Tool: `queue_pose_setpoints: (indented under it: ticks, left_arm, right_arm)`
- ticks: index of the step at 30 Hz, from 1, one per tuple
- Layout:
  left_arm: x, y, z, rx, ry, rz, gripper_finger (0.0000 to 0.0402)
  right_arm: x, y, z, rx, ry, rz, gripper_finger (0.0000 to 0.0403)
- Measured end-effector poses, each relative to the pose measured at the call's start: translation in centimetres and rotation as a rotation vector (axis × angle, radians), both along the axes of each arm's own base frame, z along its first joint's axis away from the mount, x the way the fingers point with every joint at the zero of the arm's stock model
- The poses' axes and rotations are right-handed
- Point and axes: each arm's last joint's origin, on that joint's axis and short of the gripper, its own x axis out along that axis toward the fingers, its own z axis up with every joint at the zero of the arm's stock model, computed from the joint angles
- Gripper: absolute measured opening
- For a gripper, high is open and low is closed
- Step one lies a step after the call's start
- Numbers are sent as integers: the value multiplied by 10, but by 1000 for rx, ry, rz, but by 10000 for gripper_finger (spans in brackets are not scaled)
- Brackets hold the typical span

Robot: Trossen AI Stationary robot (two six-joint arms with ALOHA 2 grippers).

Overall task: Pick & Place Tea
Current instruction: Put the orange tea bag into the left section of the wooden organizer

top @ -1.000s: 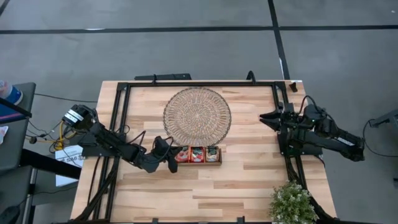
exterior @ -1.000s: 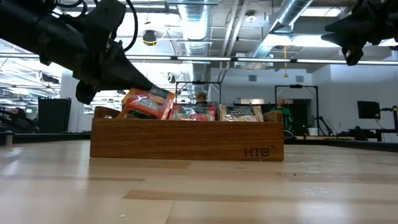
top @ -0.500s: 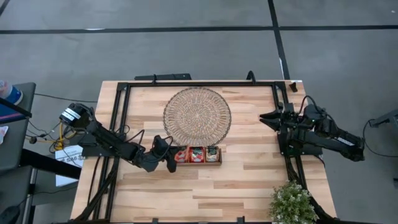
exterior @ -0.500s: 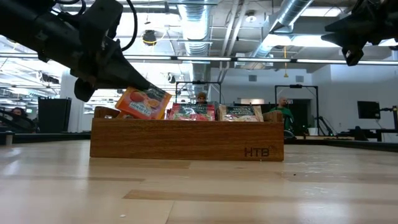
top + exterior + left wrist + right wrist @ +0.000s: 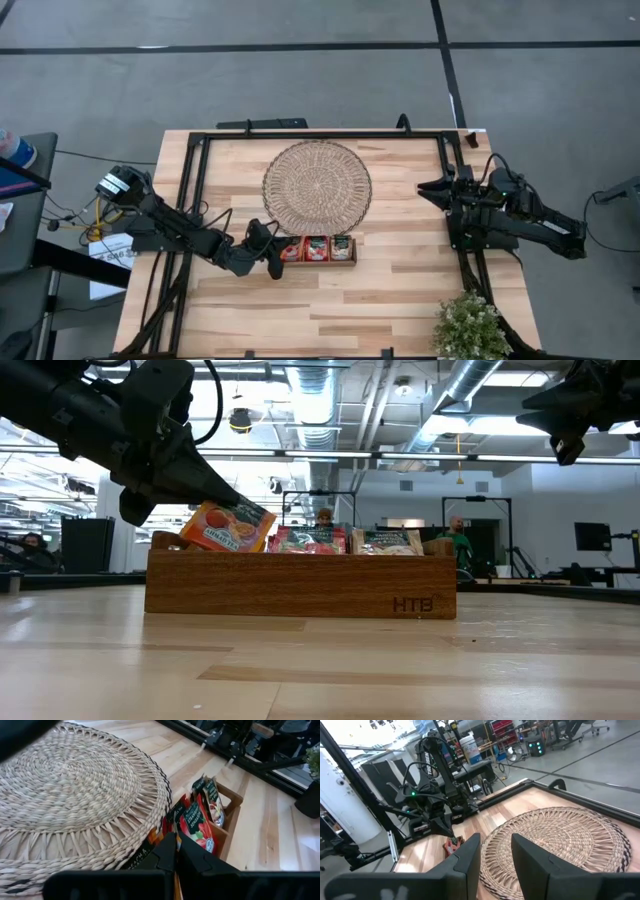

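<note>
Left pincer (image 5: 235, 510) clamped shut on a red-orange tea sachet (image 5: 228, 526), just above the tray's (image 5: 300, 585) left-end compartment; woven mat (image 5: 317, 185) lies at 1 o'clock.

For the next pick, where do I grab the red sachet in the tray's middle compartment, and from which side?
Grip the red sachet by its top edge, coming from above. It stands upright in the wooden tray, whose walls hide its lower part, with only the top showing above the rim. Neighbouring packets stand close on either side, so probably close the fingers across its thin faces.
</note>
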Motion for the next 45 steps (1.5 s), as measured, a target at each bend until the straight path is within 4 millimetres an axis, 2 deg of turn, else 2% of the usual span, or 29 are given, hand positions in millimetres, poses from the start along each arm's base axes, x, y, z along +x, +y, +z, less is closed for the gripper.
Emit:
queue_pose_setpoints:
  ticks: [11,21,26,34,41,45]
  left_arm:
    - [-2,1,-3,20,38,-5,7]
    - [-2,0,-4,25,57,-26,103]
    - [-2,1,-2,66,53,-17,133]
    - [-2,1,-1,137,74,-33,138]
    - [-10,7,28,177,6,-20,138]
    - [-9,16,31,157,15,-7,137]
  right_arm:
    - [0,0,1,-4,-13,0,102]
    - [0,0,1,-4,-13,0,102]
    - [0,0,1,-4,-13,0,102]
    - [0,0,1,-4,-13,0,102]
    - [0,0,1,-4,-14,0,102]
    - [0,0,1,-4,-14,0,102]
